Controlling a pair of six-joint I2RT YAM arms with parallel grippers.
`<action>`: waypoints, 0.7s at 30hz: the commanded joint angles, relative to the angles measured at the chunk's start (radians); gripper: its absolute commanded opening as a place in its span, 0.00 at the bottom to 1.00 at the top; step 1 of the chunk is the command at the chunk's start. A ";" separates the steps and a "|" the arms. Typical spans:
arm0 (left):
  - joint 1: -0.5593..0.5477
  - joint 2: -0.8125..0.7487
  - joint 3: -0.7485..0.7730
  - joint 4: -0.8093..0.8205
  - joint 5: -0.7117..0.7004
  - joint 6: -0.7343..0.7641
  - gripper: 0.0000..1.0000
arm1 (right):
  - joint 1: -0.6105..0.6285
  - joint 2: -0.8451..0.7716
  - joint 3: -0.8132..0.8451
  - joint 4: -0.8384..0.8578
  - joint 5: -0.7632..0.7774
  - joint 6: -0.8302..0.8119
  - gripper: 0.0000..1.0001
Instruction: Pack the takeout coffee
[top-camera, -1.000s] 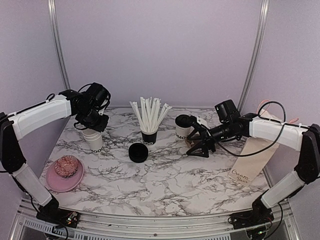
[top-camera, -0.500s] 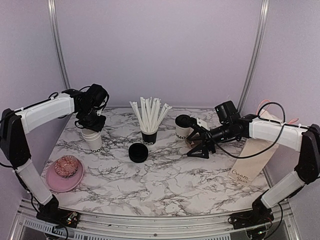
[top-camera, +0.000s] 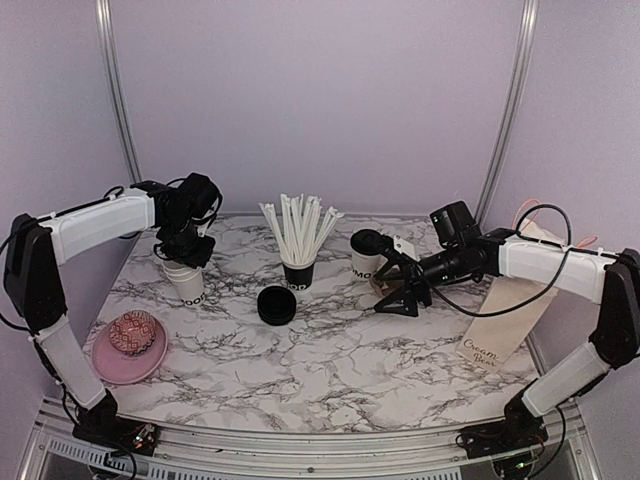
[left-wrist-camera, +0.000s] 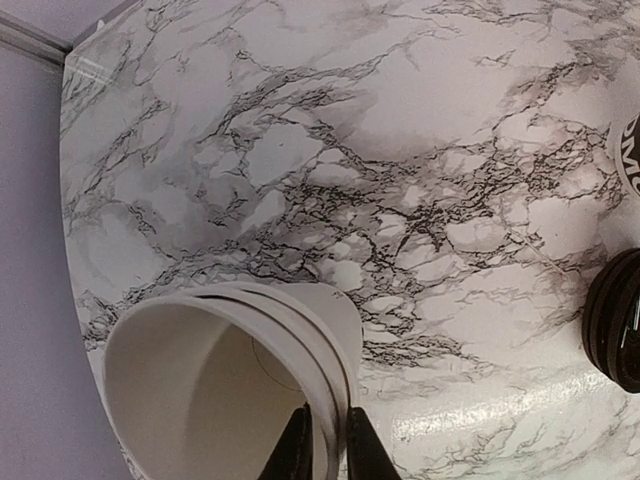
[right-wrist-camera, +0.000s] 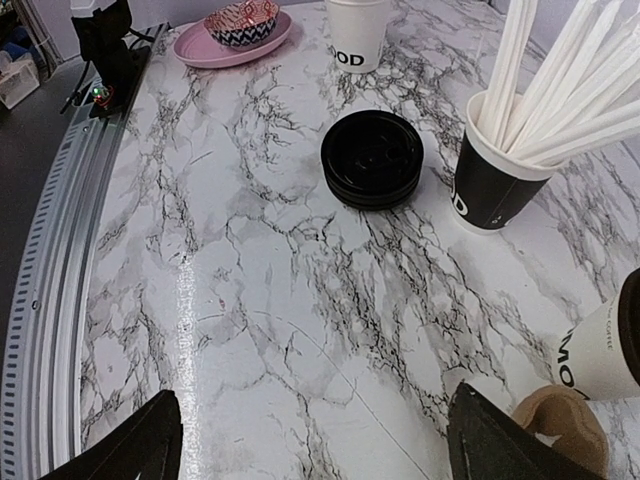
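1. Coffee cup (top-camera: 366, 262), lidded, stands at one o'clock on the bench (top-camera: 330, 370), just beside the right gripper (top-camera: 397, 285), whose jaws stand wide and empty.
2. Left gripper (left-wrist-camera: 328, 432) pinches the rim of the lidless cup stack (left-wrist-camera: 200, 400) at ten o'clock.
3. Step, as I judge it: separating a cup; next calls for a straight lift.

- The left gripper (top-camera: 186, 250) sits at the rim of a lidless white cup (top-camera: 188, 286), ten o'clock on the table (top-camera: 330, 372).
- The spread right gripper (top-camera: 392, 286) lies at four o'clock of a lidded coffee cup (top-camera: 366, 260).
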 joint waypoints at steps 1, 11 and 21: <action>0.003 -0.023 0.031 -0.034 0.009 -0.001 0.08 | 0.004 -0.022 0.006 0.007 0.008 -0.011 0.88; -0.008 -0.101 0.020 -0.083 -0.022 -0.001 0.00 | 0.008 0.003 0.013 0.001 0.001 -0.013 0.88; -0.092 -0.066 0.040 -0.087 -0.204 0.024 0.00 | 0.016 0.005 0.017 -0.002 -0.002 -0.011 0.88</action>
